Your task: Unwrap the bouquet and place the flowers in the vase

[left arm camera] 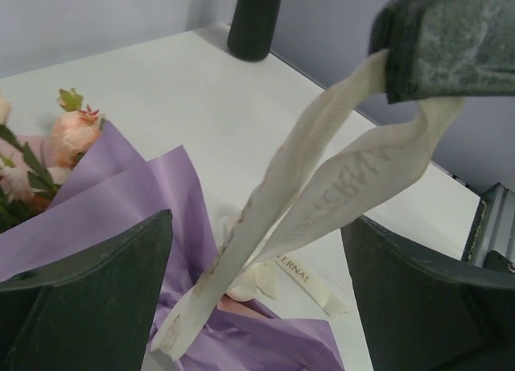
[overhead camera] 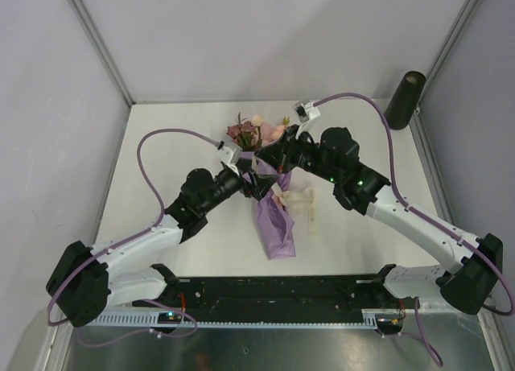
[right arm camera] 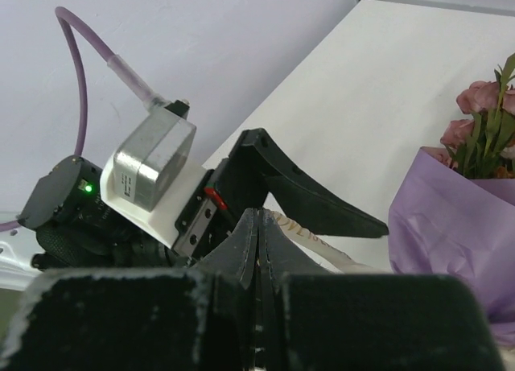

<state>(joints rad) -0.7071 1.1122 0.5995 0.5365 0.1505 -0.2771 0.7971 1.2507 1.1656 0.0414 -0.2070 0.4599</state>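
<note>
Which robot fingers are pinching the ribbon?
The right fingers, shut tight on the cream ribbon. The left fingers stand wide open and grip nothing.

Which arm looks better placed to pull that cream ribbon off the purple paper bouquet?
Right. The right gripper is shut on the cream ribbon, stretched up from the lilac paper-wrapped bouquet. The left gripper stands open astride the ribbon, gripping nothing; it seems about to take the ribbon.

White table (overhead camera: 346, 242), pale grey walls (overhead camera: 265, 33), metal corner posts (overhead camera: 96, 43)
</note>
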